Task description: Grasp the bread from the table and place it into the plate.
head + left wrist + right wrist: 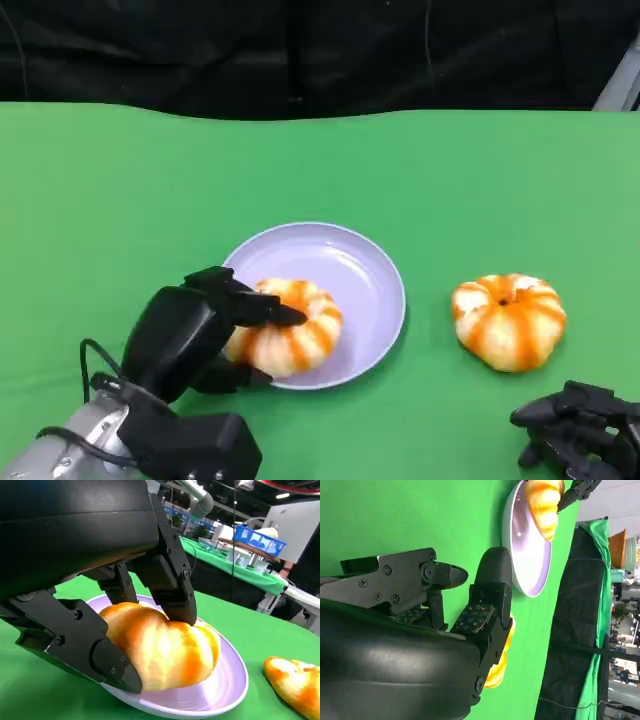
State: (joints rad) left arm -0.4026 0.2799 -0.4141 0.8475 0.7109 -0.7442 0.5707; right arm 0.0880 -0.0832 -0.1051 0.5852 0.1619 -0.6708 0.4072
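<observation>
A green cloth [120, 200] covered the table, with black drapery [300, 50] behind it. The left hand [200, 335] gripped a bread [290, 330] resting in the lilac plate [365, 270]. A second bread [508, 320] lay on the cloth nearby. The right hand [575, 430] hovered empty, fingers loosely apart.

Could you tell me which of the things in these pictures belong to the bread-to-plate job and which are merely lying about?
Part of the job:
- bread, held by the left hand over the plate
- plate

Lying about:
- second bread on the green table, apart from the plate
- right hand, holding nothing
</observation>
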